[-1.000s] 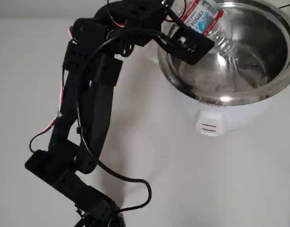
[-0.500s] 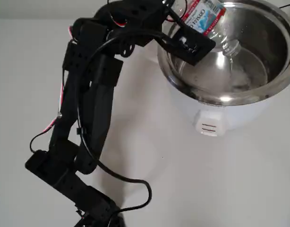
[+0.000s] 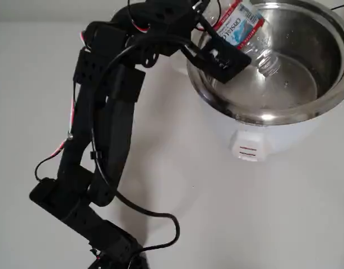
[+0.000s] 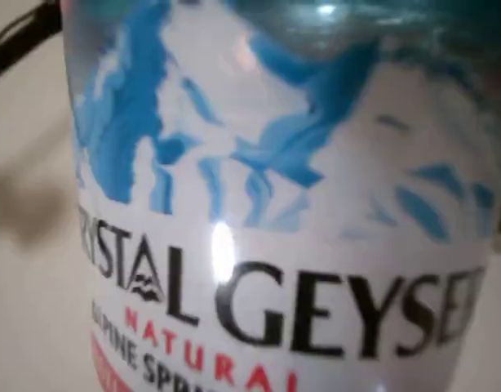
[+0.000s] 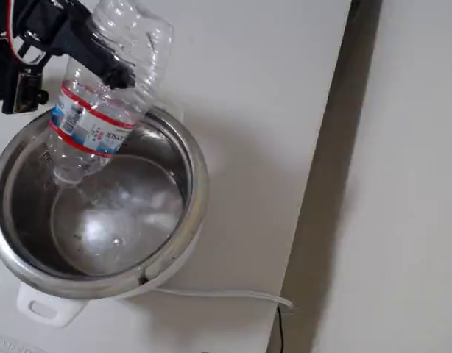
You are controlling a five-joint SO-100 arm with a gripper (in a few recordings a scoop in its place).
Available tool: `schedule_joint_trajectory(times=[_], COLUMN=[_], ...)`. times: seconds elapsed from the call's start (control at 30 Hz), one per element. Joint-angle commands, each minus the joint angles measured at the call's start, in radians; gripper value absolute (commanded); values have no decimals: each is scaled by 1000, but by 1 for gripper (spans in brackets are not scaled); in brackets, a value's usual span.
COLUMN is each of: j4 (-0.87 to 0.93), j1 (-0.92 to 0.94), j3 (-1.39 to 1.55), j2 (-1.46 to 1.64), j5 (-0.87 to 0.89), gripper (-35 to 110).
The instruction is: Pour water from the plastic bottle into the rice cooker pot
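Item: small clear ribbed plastic bottle [image 3: 243,29], capless, with a white label edged in red and blue. Location: upper right of the overhead view, tipped mouth-down over the pot's left half, neck inside the rim line. In the fixed view the bottle [image 5: 101,110] stood at upper left, base uppermost, mouth just above the pot floor. The wrist view showed the label [image 4: 275,245] at close range, blue mountain print above black lettering.

Item: large round shiny stainless-steel pot [image 3: 306,106] with a wide rim, seated in a white cooker body with a front switch [image 3: 247,150]. Location: upper right of the overhead view; lower left of the fixed view [image 5: 189,198]. Contents: clear water [image 5: 112,213], seen as a glossy sheet on the floor.

Item: black two-finger gripper [image 3: 219,47] on a black jointed arm [image 3: 105,123] with a black cable. State: fingers clamped round the bottle's upper body. In the fixed view one finger [image 5: 101,55] crossed the bottle above the label.

Item: white table [image 3: 261,213]. A pale cord [image 5: 226,294] ran from the cooker at lower centre of the fixed view.
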Motion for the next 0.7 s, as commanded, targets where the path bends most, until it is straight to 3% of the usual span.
schedule_joint_trajectory(times=[0.0,0.67], j4=[0,3], j1=[2,-3], j3=[-86,-86], j2=[55,75], j5=[18,37], gripper=[10,10])
